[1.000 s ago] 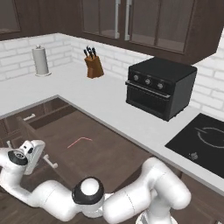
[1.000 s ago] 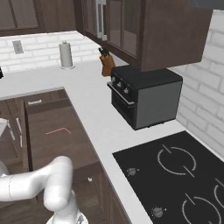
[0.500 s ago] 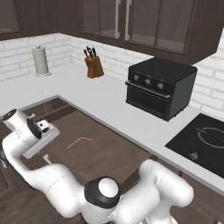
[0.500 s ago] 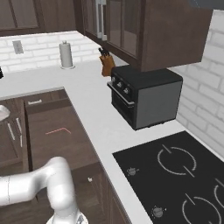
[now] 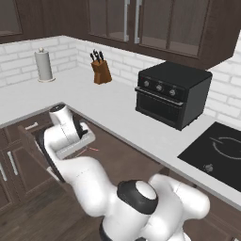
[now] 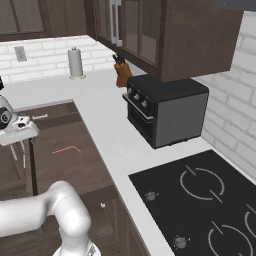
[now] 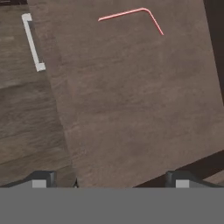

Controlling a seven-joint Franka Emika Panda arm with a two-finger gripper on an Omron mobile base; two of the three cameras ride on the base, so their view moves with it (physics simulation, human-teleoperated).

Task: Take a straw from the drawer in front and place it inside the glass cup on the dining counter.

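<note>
The drawer stands pulled out below the white worktop, its silver bar handle at the upper left of the hand view. A thin red-pink straw, bent near one end, lies on the drawer's floor; it also shows as the straw and, partly hidden by my hand, the straw. My gripper hovers above the drawer, some way short of the straw, open with nothing between its fingertips. From the base, the gripper hangs over the drawer's front part. The glass cup and dining counter are out of view.
The L-shaped white worktop wraps around the drawer. On it stand a paper towel roll, a knife block and a black toaster oven. A black cooktop lies at the right. Dark cabinet doors flank the drawer.
My hand has swung from the drawer's front left corner to the right and over the open drawer. The jaws stayed open and the straw has not moved.
</note>
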